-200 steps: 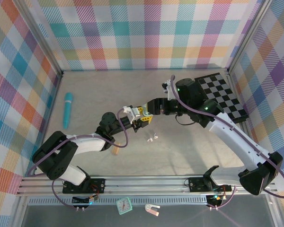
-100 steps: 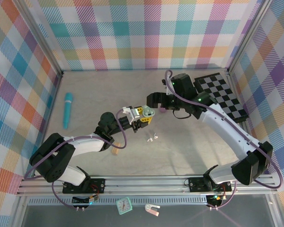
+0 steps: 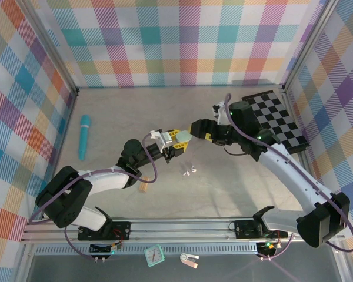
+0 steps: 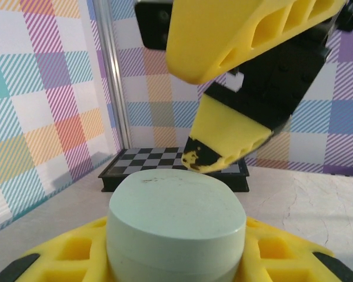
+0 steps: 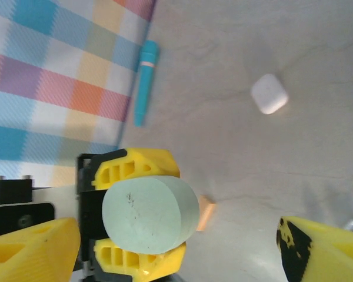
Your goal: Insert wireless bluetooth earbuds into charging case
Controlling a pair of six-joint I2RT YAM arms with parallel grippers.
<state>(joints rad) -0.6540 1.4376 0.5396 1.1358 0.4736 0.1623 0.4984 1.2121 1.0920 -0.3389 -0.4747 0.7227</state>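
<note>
1. Well left of the pale green case (image 3: 183,137) lies a teal tube (image 3: 83,137), with bare table (image 3: 123,111) between.
2. My left gripper (image 3: 176,144) clamps that case, flat oval face turned upward.
3. White earbuds (image 3: 190,171) lie on the table just nearside of the case; I can't read their heading.
4. My right gripper (image 3: 194,127), spread wide, hovers just right of the case, checkerboard (image 3: 276,120) beyond.

We are logging: one pale green charging case (image 4: 176,226), closed, sitting clamped between the yellow fingers (image 4: 65,261) of the left gripper (image 4: 176,261). The right gripper (image 4: 203,108) is hanging spread above it, one black-smudged fingertip (image 4: 209,155) just over the lid. A checkerboard (image 4: 159,160) is lying behind, before plaid walls (image 4: 41,117).
</note>
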